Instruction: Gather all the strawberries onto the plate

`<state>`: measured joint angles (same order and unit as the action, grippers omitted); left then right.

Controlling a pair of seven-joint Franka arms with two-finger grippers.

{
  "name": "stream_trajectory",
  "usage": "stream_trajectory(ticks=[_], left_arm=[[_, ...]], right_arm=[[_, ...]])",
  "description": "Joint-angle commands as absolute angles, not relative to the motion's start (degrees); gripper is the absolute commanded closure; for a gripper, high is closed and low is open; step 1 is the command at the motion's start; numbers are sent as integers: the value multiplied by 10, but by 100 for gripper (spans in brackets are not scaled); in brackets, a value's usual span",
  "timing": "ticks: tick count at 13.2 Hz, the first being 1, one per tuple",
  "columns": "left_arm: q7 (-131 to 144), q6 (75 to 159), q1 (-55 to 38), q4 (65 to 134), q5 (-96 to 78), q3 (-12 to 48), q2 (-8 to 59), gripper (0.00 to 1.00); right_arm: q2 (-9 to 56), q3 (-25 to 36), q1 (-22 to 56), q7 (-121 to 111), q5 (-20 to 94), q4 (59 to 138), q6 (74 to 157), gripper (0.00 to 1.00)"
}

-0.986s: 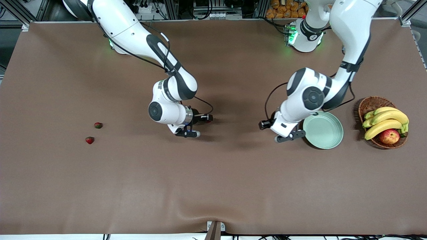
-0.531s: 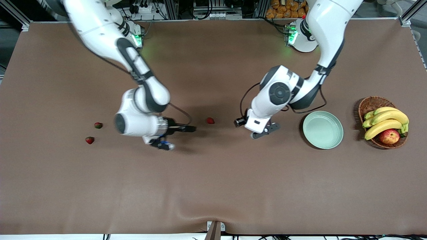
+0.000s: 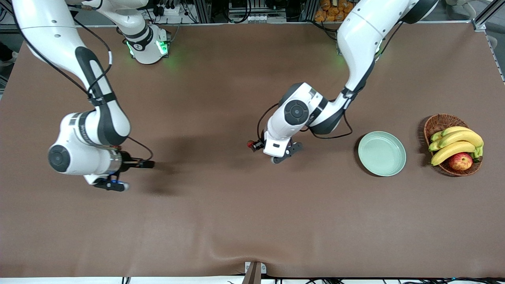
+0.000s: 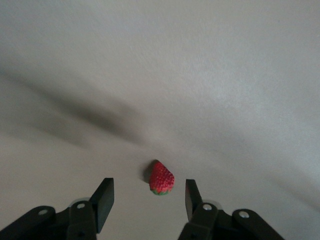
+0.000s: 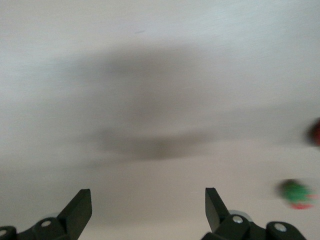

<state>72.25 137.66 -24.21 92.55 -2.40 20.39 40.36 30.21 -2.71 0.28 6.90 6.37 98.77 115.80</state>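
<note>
Left wrist view: the left hand (image 4: 147,200), fingers spread, hovers over a strawberry (image 4: 161,178) on the counter (image 4: 200,75). Right hand (image 5: 148,212) is spread too, two strawberries (image 5: 296,194) beside it.

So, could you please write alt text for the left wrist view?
A small red strawberry lies on the table, just ahead of the open left gripper, whose two dark fingers frame it without touching it.

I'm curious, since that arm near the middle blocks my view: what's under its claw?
Under the open left gripper, a strawberry lies on the table, between the fingers but untouched. From the front view, the arm covers only part of that berry.
</note>
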Motion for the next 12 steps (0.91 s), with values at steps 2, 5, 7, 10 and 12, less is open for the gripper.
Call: stream_trajectory(ticks=[2,5,7,10,12], left_arm=[[758,1388,-303,910,-23,158,433,34],[783,1390,-335,907,-26,128,438,34],[808,1413,-336,907,-26,128,443,35],[820,1440,-344,907,-25,128,457,35],[820,1460,-344,907,-25,128,466,36]], right_arm=[[289,-22,-67,31,31,1012,1133,0],[296,17,-70,32,31,1012,1116,0],[308,32,-70,32,31,1026,1110,0],[321,35,-69,39,31,1040,1110,11],[328,35,-69,39,31,1039,1116,21]])
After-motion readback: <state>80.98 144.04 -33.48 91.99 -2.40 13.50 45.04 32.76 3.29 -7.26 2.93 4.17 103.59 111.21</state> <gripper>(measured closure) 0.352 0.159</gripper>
